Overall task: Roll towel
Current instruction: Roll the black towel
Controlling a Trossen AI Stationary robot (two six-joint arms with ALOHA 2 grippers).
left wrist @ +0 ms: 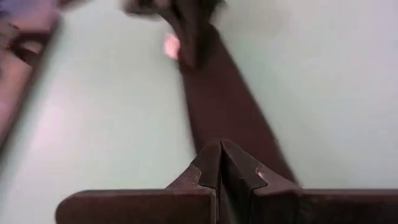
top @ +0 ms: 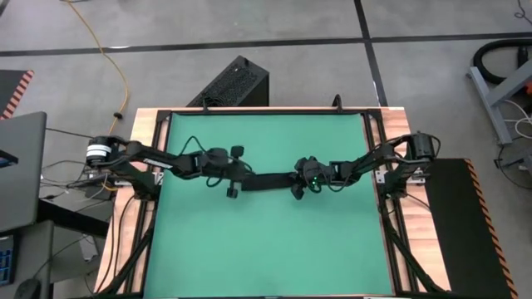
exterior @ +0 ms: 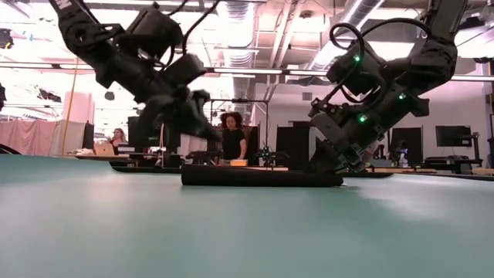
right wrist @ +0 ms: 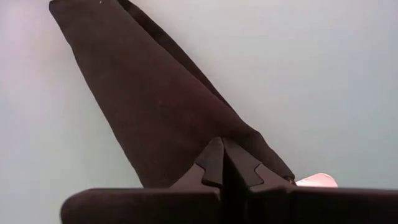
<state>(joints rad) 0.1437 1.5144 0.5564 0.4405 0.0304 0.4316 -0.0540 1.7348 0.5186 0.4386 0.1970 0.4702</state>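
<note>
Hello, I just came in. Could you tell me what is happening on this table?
Two robot arms work on a black towel that lies as a long narrow band across the middle of the green mat. The left claw is shut in the air above one end of the band. The right claw is shut on the other end, where a small white tag shows. The towel rests low and flat on the mat.

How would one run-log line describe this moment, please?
towel: narrow strip on mat | left gripper: shut above towel | right gripper: shut on towel
</note>
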